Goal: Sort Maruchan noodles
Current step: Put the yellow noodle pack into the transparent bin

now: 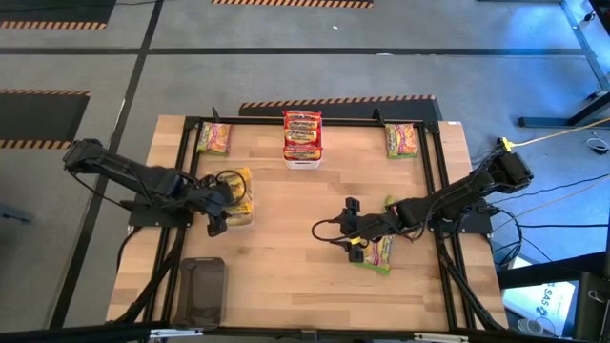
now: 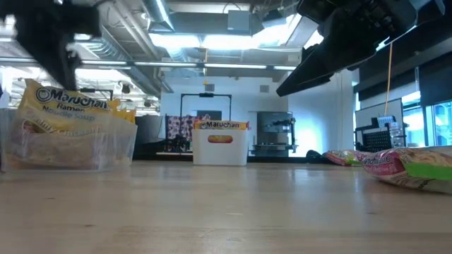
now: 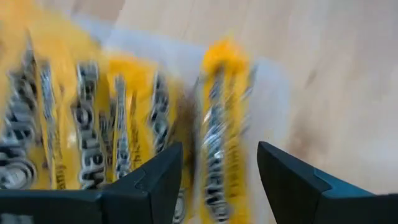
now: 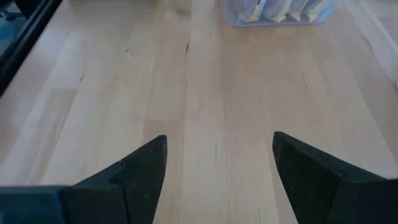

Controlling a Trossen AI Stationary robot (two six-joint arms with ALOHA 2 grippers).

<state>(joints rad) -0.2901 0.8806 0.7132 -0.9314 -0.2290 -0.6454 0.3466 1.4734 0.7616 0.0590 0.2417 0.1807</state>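
The left claw (image 3: 214, 180) is hanging spread over the clear bin (image 1: 240, 217) at the table's (image 1: 286, 257) nine o'clock, straddling an upright yellow packet (image 3: 222, 124) without pinching it. That packet could be tipping out or snagging a finger as the arm lifts. The right claw (image 4: 217, 168), spread and empty, is hovering near green packets (image 1: 379, 250) at four o'clock.

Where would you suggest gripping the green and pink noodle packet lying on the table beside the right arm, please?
Take the green and pink packet across its narrow width, near the middle, coming straight down from above. It lies flat on the table, so there is no upright edge to pinch from the side. The open right claw hovers next to it and looks closest.
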